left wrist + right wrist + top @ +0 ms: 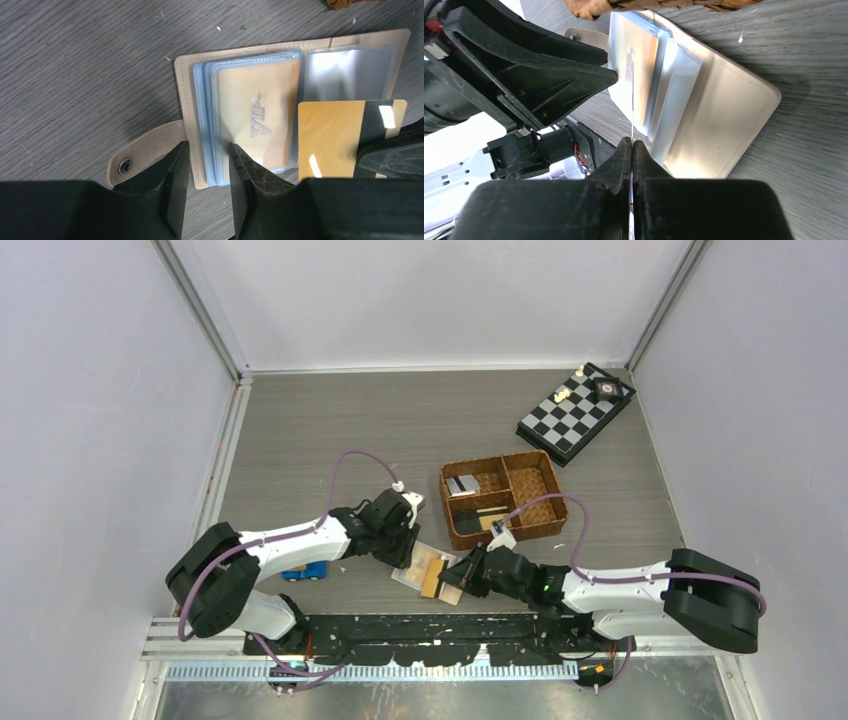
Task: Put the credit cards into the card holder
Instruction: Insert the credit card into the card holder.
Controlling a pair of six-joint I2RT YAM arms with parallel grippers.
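Black fingers of the left claw (208, 147) stand partly spread over the left edge of the card holder (184, 100). One tip is by the snap tab (134, 159), the other over the stack of pale blue sleeves. Whether they press on it or only hover I cannot tell.

The holder lies open and flat on the grey table, near the front edge and between the two arms. It looks light and soft-covered, so I judge it will slide or fold shut unless that left edge is pinned down. The sleeves are thin floppy plastic that buckles if pushed. The top one already holds a tan card marked VIP (257, 115). To its right is a clear pocket (345, 70) that appears empty.

Further right, the yellow-tan card (327, 140) overlaps the near right part of the holder, its long side running front to back. It is thin, stiff, very light and glossy, so likely slippery. The best hold is a firm pinch at one long side, leaving the leading side free to find a pocket mouth.

That is how the right claw (632, 145) has it: fingers pressed together on the card's right side by the black stripe, the card showing edge-on between them in the right wrist view. The free side reaches left, alongside the VIP sleeve.

Just beyond, slightly to the right, the woven basket (490, 460) holds what looks like a silver-grey card (462, 485).
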